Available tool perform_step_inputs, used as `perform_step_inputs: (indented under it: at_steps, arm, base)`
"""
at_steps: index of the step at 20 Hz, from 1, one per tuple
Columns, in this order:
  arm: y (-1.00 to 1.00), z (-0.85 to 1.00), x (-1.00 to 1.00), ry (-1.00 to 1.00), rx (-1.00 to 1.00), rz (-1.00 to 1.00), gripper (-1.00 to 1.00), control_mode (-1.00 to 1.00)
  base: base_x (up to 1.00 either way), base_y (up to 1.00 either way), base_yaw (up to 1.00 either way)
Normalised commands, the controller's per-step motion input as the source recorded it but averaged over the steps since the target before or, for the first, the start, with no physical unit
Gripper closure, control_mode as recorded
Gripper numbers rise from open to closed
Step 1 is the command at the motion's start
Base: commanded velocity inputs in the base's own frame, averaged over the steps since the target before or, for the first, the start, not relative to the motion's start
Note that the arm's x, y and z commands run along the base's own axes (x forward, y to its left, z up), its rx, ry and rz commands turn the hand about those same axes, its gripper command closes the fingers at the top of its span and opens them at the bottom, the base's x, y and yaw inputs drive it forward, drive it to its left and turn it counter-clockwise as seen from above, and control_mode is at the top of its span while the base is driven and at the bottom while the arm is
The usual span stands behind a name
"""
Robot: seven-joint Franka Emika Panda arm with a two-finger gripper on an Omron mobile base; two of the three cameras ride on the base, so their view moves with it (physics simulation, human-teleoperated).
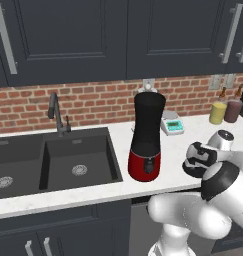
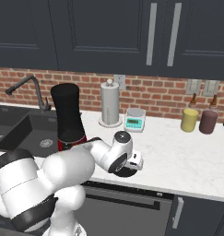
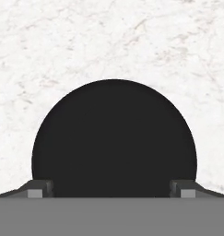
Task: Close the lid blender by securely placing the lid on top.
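the blender [image 1: 146, 142] stands upright on the white marble desk [image 2: 187, 154], just right of the sink [image 1: 53, 162] and in front of the brick wall. its black jar is open on top, its red base faces forward. taking the blender as landmark: the lid [image 3: 113, 138] lies flat on the desk to its right, near the front edge, apart from it. the jaws hang directly above the lid, pointing down at it, spread as wide as they go and holding nothing; in the hand view the two fingertips [image 3: 39, 188] sit one at each side of the black disc, with the disc between them. whether the tips touch the lid i cannot tell. in the base views the lid [image 1: 194, 171] peeks out as a dark rim under the hand [image 2: 132, 161].

behind the blender and a little to its right stand a paper towel roll [image 2: 110, 107] and a small scale [image 2: 134, 119] with a green display. farther right of the blender, by the wall, are a yellow bottle [image 2: 189, 118] and a maroon bottle [image 2: 208, 120], side by side.
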Motion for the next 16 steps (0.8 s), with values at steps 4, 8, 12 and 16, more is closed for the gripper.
perform_step_inputs:
  at_steps: [4,8,12,16]
  arm:
    - [-0.12,-0.18,0.24,0.00,0.02,0.00,-1.00,-1.00]
    - [-0.09,-0.22,0.20,0.00,0.02,0.00,-1.00,-1.00]
    - [-0.05,-0.22,0.20,0.00,0.01,0.00,-1.00,-1.00]
    - [0.00,-0.28,0.15,0.00,0.00,0.00,-1.00,-1.00]
  base:
    - [0.00,0.00,0.00]
    - [0.00,0.00,0.00]
    - [0.00,0.00,0.00]
    - [0.00,0.00,0.00]
